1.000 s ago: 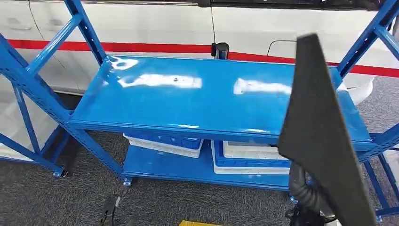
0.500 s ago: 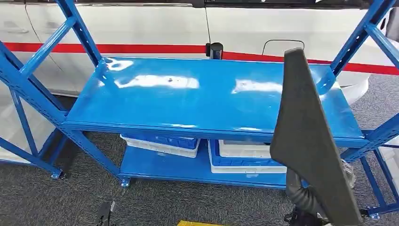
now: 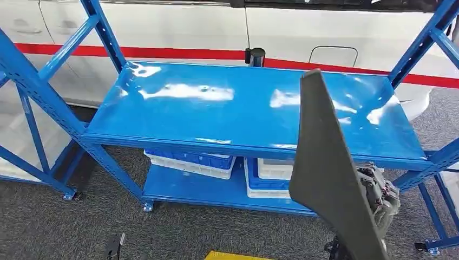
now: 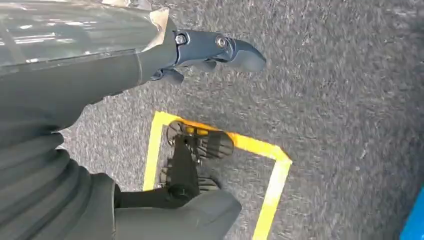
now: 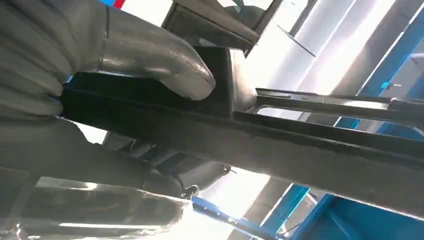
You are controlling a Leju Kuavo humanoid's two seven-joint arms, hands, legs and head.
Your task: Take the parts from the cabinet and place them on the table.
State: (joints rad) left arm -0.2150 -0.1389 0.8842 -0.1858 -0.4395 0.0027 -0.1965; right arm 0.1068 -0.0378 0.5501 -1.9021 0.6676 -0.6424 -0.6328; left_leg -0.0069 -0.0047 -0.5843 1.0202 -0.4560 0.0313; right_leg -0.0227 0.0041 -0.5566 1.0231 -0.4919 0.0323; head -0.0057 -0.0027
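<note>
Scanning left to right in the head view: blue steel shelving rack with a glossy blue top shelf, blue-and-white plastic bins on the lower shelf at about 7 o'clock from shelf centre; white vehicle body with a red stripe behind at 12 o'clock; grey carpet floor underneath.

Left hand hangs over the carpet above a yellow tape floor marking; dark fingers apart, nothing in them.

Flat dark grey wedge-shaped panel part stands on edge at 5 o'clock of the frame, tip pointing to 12, crossing the shelf's front edge; right hand sits just behind it at its 3 o'clock; right wrist view has the thick grey thumb pressed on the panel's dark edge, so it grips the part.

Change over the last second: panel has slid from the right edge toward centre and dropped lower in frame; whole scene shifted slightly too, so some of that is camera motion.

Read: part is in hand and clear of the shelf; carry phase; set-down on the table not yet done; watch the long tip near the rack upright.
</note>
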